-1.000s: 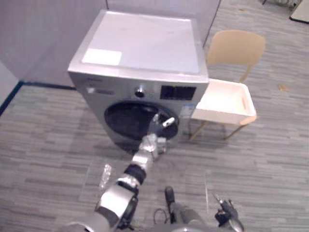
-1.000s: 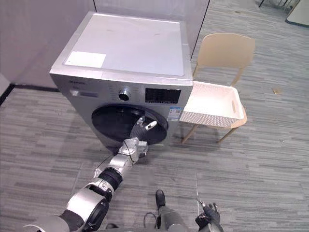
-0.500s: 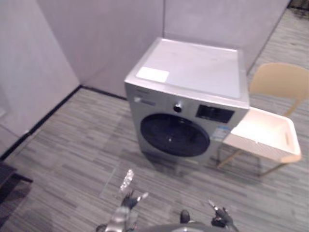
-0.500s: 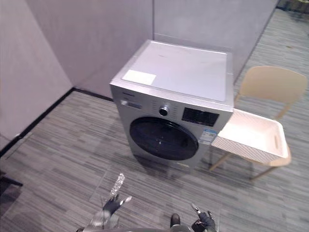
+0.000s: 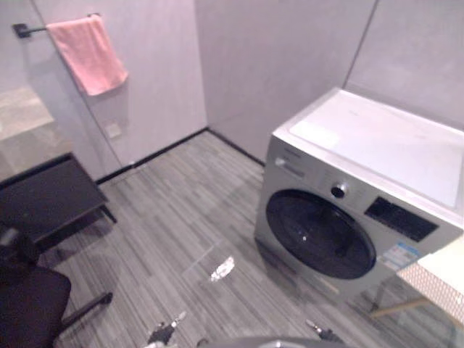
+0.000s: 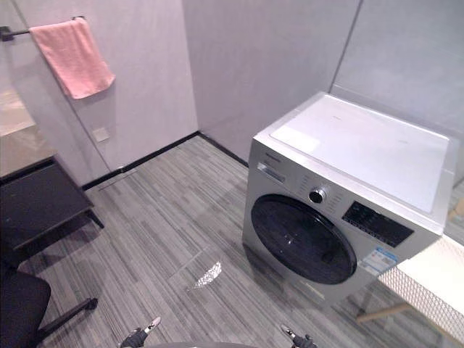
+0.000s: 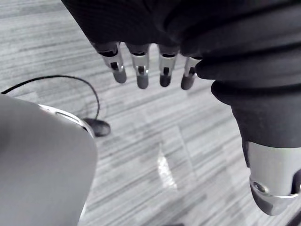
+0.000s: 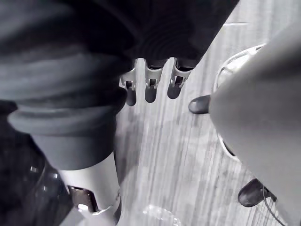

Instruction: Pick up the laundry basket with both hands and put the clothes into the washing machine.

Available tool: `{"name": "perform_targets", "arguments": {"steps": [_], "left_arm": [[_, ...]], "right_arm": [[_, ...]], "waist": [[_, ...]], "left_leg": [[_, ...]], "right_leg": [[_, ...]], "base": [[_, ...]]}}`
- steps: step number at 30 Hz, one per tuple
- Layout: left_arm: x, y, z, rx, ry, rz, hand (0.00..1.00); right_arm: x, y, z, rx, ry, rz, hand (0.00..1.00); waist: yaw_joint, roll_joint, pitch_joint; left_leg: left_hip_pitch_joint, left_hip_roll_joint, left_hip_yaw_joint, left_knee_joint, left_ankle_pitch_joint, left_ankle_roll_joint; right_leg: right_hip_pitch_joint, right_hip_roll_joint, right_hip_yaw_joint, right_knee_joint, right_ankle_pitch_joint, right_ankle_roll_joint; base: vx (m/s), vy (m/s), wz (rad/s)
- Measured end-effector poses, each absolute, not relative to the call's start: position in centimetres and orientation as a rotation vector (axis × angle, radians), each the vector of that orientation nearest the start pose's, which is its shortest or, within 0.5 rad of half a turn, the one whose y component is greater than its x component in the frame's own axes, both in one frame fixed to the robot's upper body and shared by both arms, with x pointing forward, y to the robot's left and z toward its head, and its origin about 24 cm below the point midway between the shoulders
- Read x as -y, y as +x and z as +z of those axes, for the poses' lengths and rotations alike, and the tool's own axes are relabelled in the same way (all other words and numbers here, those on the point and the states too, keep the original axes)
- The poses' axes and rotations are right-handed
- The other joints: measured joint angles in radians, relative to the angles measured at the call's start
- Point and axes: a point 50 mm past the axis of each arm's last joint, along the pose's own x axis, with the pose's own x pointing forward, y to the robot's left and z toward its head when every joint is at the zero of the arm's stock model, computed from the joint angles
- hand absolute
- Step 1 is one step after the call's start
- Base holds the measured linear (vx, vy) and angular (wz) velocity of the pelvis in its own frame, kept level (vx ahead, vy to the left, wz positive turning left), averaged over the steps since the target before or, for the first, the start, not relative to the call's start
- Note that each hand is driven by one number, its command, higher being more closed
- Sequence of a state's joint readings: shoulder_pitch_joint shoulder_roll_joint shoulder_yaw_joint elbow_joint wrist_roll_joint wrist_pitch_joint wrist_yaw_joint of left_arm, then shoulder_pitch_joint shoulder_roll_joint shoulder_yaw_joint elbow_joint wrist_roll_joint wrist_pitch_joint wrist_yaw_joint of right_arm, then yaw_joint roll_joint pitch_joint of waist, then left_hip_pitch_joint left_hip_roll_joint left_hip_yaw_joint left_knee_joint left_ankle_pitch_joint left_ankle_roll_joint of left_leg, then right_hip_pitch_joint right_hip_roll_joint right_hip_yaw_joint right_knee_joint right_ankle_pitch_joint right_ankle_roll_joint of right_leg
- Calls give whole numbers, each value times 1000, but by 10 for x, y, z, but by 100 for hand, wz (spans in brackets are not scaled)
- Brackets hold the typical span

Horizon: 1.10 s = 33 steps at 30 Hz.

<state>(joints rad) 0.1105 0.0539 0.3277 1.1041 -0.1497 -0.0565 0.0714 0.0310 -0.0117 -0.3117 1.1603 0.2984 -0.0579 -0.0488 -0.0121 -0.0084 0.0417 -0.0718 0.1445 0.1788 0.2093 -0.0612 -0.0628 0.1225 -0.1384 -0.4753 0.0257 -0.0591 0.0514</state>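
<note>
The silver washing machine stands at the right against the wall, its dark round door closed. A corner of the white perforated laundry basket shows at the right edge, just beside the machine's front corner. My left hand hangs low over the grey floor with straight fingers, holding nothing; it also shows at the bottom edge of the right eye view. My right hand hangs the same way, open and empty, at the bottom edge. Both hands are far from the basket and the machine.
A pink towel hangs on a wall rail at the upper left. A black cabinet with a stone top stands against the left wall, with a black office chair in front of it. Grey plank floor stretches between them and the machine.
The camera has swung left and up, so machine and basket slid right. My left arm has dropped from the washer door to hang low by my body.
</note>
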Motion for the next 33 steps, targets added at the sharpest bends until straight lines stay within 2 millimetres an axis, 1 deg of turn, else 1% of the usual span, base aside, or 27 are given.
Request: {"name": "perform_targets", "arguments": {"steps": [1, 2, 4, 6, 8, 9, 10, 11, 12, 14, 15, 16, 17, 18, 19, 20, 21, 22, 23, 24, 25, 26, 27, 28, 29, 31, 33], "left_arm": [[-216, 64, -165, -1100, -257, 570, 0], [-217, 62, -165, -1087, -279, 596, 0], [-213, 52, -166, -1095, -313, 628, 0], [-209, 39, -168, -1115, -357, 677, 0], [-202, 28, -170, -1146, -387, 698, 0], [-198, 26, -171, -1161, -395, 694, 0], [-199, 25, -172, -1166, -403, 708, 0], [-200, 22, -172, -1171, -409, 724, 0], [-202, 19, -172, -1174, -420, 746, 0], [-207, 13, -171, -1176, -414, 767, 0], [-208, 14, -171, -1173, -409, 766, 0], [-209, 15, -170, -1170, -406, 764, 0], [-210, 17, -170, -1167, -398, 755, 0], [-209, 20, -170, -1172, -369, 715, 0], [-209, 28, -170, -1165, -330, 662, 0], [-210, 36, -169, -1154, -305, 627, 0], [-215, 55, -166, -1118, -261, 575, 0], [-217, 63, -164, -1098, -242, 555, 0], [-218, 71, -162, -1081, -229, 540, 0], [-214, 90, -158, -1031, -193, 478, 0], [-206, 103, -155, -998, -181, 424, 0], [-202, 111, -153, -974, -179, 403, 0], [-197, 115, -153, -963, -191, 393, 0], [-190, 120, -152, -947, -211, 383, 0], [-186, 122, -152, -943, -221, 377, 0], [-174, 118, -154, -961, -249, 364, 0], [-175, 118, -154, -958, -244, 358, 0]], "right_arm": [[190, 96, -165, -1062, 373, -494, 0], [191, 101, -164, -1052, 354, -475, 0], [192, 100, -164, -1062, 326, -455, 0], [196, 103, -162, -1047, 316, -459, 0], [198, 112, -159, -1002, 346, -471, 0], [197, 119, -156, -977, 360, -470, 0], [196, 123, -155, -961, 378, -472, 0], [190, 127, -154, -950, 405, -469, 0], [184, 128, -154, -952, 420, -463, 0], [171, 130, -155, -959, 438, -430, 0], [168, 132, -155, -959, 434, -413, 0], [167, 133, -154, -957, 435, -409, 0], [167, 131, -155, -965, 436, -412, 0], [173, 123, -157, -981, 419, -425, 0], [177, 117, -159, -994, 405, -430, 0], [178, 115, -159, -1002, 396, -430, 0], [180, 115, -159, -1003, 389, -430, 0], [178, 116, -159, -1004, 391, -426, 0], [177, 116, -159, -1003, 393, -424, 0], [176, 119, -159, -997, 392, -416, 0], [178, 119, -158, -991, 389, -424, 0], [181, 118, -158, -989, 389, -433, 0], [181, 118, -158, -988, 390, -435, 0], [181, 120, -157, -978, 395, -438, 0], [183, 121, -156, -965, 399, -444, 0], [185, 122, -154, -948, 406, -457, 0], [185, 117, -156, -960, 419, -470, 0]], "waist": [[8, 5, 20], [15, 9, 34], [33, 22, 42], [35, 31, 39], [50, 49, 38], [56, 59, 37], [62, 54, 39], [77, 41, 45], [89, 28, 42], [88, 1, 36], [89, -6, 35], [89, -15, 27], [87, -12, 16], [82, -17, 11], [78, -12, 8], [74, -14, 9], [59, -23, 10], [49, -38, 11], [44, -38, 19], [25, -67, 19], [16, -75, 20], [16, -74, 21], [12, -69, 24], [-6, -57, 30], [-11, -49, 35], [-14, -24, 41], [-12, -32, 37]], "left_leg": [[-50, 28, -22, 140, -28, 7], [-103, 37, -60, 260, -24, 12], [-144, 47, -74, 325, -18, 15], [-150, 37, -58, 316, -26, 7], [-121, 15, -24, 184, -29, 11], [-107, 11, 30, 76, -32, 19], [-109, 3, 60, 34, -4, 35], [-104, -5, 90, 18, 2, 42], [-95, -16, 94, 17, -2, 47], [-78, -46, 102, 14, -13, 60], [-70, -61, 104, 18, -39, 65], [-59, -83, 106, 24, -70, 80], [-38, -104, 98, 18, -95, 86], [-7, -129, 74, 5, -106, 95], [15, -144, 52, 1, -111, 103], [27, -155, 32, 1, -116, 107], [53, -175, -12, 2, -121, 117], [70, -183, -40, 5, -127, 129], [78, -185, -56, 6, -127, 139], [105, -185, -114, 10, -131, 144], [122, -183, -149, 6, -134, 145], [131, -182, -173, 3, -138, 143], [139, -181, -203, 1, -142, 142], [149, -177, -244, 1, -148, 140], [158, -171, -265, -1, -152, 134], [175, -140, -346, -3, -173, 100], [178, -129, -433, 9, -211, 64]], "right_leg": [[12, 15, 10, 19, -17, -1], [26, 17, 7, 26, -24, 1], [36, 20, 2, 30, -30, 5], [36, 9, -5, 27, -31, 7], [-3, -5, -1, 21, -25, 18], [-29, -4, 5, 16, -17, 31], [-39, -16, 4, 6, -1, 37], [-39, -24, 4, -14, 19, 46], [-37, -33, 7, -24, 28, 52], [-14, -62, -3, -25, 26, 65], [-3, -82, -6, -10, 15, 78], [-4, -114, -8, 35, -12, 93], [-9, -146, -8, 103, -38, 106], [-42, -195, 13, 255, -57, 117], [-93, -237, 43, 419, -56, 100], [-131, -263, 75, 536, -40, 71], [-209, -295, 155, 736, 16, -12], [-244, -289, 198, 820, 17, -14], [-271, -273, 233, 882, 4, -8], [-340, -202, 305, 1010, -50, 3], [-392, -153, 331, 1031, -80, 3], [-437, -121, 347, 1017, -97, 8], [-474, -95, 360, 975, -106, 9], [-506, -66, 382, 880, -106, 9], [-510, -48, 399, 810, -106, 9], [-471, 25, 516, 463, -85, 15], [-427, 20, 562, 294, -50, 26]], "base": [[-109, -51, 7], [-99, -32, 7], [-47, 0, 10], [9, 38, 15], [27, 83, 13], [62, 78, 29], [97, 84, 28], [72, 41, 8], [145, 74, 1], [183, 108, 12], [126, 144, 12], [137, 177, 13], [156, 201, 33], [178, 187, 53], [182, 201, 63], [184, 193, 83], [205, 163, 89], [255, 81, 90], [234, 21, 107], [272, -9, 118], [249, -42, 122], [300, -85, 89], [318, -129, 94], [277, -139, 93], [294, -183, 107], [285, -244, 117], [293, -332, 132]]}}
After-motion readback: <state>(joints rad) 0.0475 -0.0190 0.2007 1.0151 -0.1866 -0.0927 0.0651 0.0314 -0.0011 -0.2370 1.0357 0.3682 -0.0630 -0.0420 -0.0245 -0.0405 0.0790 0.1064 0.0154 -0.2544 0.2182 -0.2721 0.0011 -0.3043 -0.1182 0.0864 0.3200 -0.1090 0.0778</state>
